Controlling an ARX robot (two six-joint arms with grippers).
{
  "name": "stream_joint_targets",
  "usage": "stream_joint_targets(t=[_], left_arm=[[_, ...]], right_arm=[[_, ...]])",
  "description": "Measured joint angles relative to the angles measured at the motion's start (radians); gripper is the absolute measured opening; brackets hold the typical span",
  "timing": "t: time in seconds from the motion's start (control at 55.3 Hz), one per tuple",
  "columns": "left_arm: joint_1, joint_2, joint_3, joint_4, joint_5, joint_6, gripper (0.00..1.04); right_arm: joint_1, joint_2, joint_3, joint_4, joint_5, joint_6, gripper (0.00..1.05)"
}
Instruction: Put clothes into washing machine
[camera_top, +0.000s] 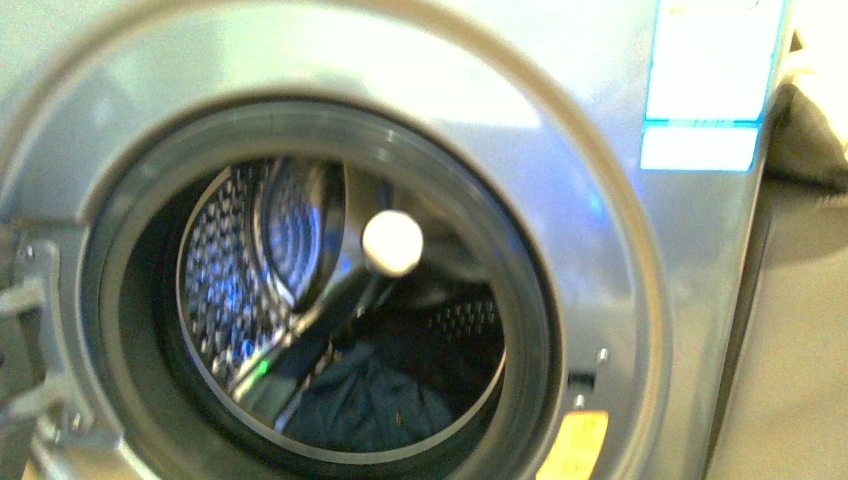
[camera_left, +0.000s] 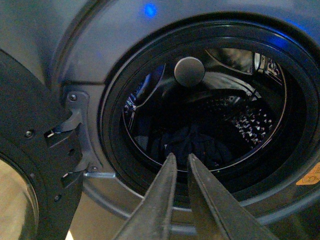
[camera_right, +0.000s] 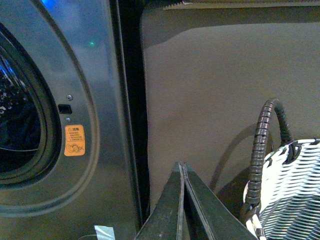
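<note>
The silver-grey washing machine (camera_top: 610, 260) fills the front view, its round dark-rimmed porthole open onto the perforated steel drum (camera_top: 230, 270). The dark navy clothes (camera_top: 385, 390) lie crumpled at the bottom of the drum; they also show in the left wrist view (camera_left: 200, 145). My left gripper (camera_left: 180, 156) is open and empty, its fingers a little apart, just outside the porthole's lower rim. My right gripper (camera_right: 182, 165) is shut and empty, to the right of the washing machine (camera_right: 100, 100), in front of a brown panel. Neither gripper shows in the front view.
The machine's open door (camera_left: 25, 165) and hinge (camera_left: 75, 130) stand at the left. An orange warning sticker (camera_right: 74, 140) sits beside the porthole, a blue-white energy label (camera_top: 710, 80) at the top right. A white woven basket (camera_right: 295, 195) with a dark handle stands right of the machine.
</note>
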Motion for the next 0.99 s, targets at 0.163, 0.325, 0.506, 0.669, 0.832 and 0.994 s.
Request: stream_joint_targets(t=[0.163,0.325,0.506,0.669,0.832,0.994], left_arm=[[0.093,-0.064,-0.101,0.001,0.078,0.0,0.04],[0.159,-0.145,-0.159,0.0,0.145,0.0,0.04],[0.288,-0.206,-0.206,-0.021,0.27,0.002,0.04],[0.296,-0.249,-0.23,-0.038,0.277,0.003,0.04],[0.296,-0.298,-0.254,-0.064,0.277,0.003,0.04],[0.296,-0.461,-0.291,-0.214,0.276,0.003,0.04]], right_arm=[[0.0,0.0,0.0,0.0,-0.001,0.0,0.02],[0.0,0.0,0.0,0.0,0.0,0.0,0.02],[0.0,0.0,0.0,0.0,0.001,0.0,0.02],[0.0,0.0,0.0,0.0,0.0,0.0,0.02],[0.0,0.0,0.0,0.0,0.0,0.0,0.02],[0.0,0.0,0.0,0.0,0.0,0.0,0.02]])
